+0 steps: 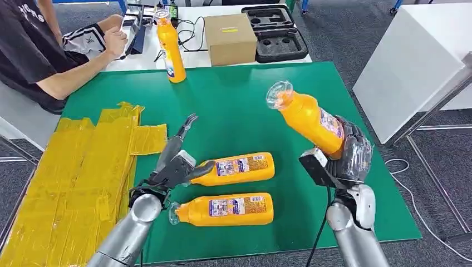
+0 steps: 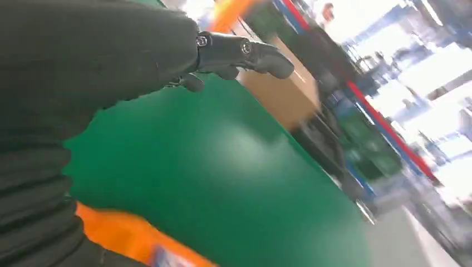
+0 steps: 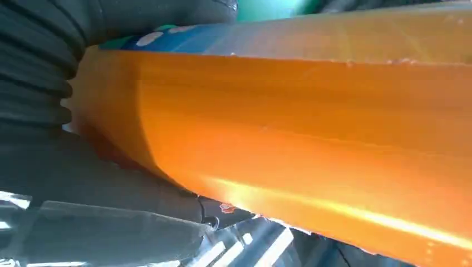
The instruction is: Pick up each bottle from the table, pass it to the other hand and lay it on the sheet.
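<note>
Right hand: the dark right hand (image 1: 349, 153) at 4 o'clock on the green table mat (image 1: 245, 105) grasps an orange plastic bottle with a clear cap (image 1: 309, 118) by its base, lifted off the mat and tilted, cap pointing toward 10 o'clock; the right wrist view shows the bottle's orange side (image 3: 311, 144) close against the hand's grey ribbed cover (image 3: 39, 72).
Left hand: the left hand (image 1: 177, 161) at 7 o'clock is released, fingers apart and stretched toward 1 o'clock, holding nothing; in the left wrist view its dark fingers (image 2: 245, 55) reach over the green mat (image 2: 222, 183).
Lying bottles: two more orange bottles lie flat at 6 o'clock, the farther one (image 1: 236, 168) just beside the left hand's thumb, the nearer one (image 1: 225, 209) parallel to it, its cap toward 9 o'clock.
Standing bottle: a fourth orange bottle (image 1: 170, 49) stands upright at 11 o'clock on the mat's far edge.
Sheet: the yellow crinkled sheet (image 1: 78, 178) covers the 8 to 9 o'clock side.
Beyond: a brown cardboard box (image 1: 229, 38) and a black foam tray (image 1: 275, 33) at 12 o'clock; a seated person's forearm (image 1: 78, 69) at 10 o'clock.
</note>
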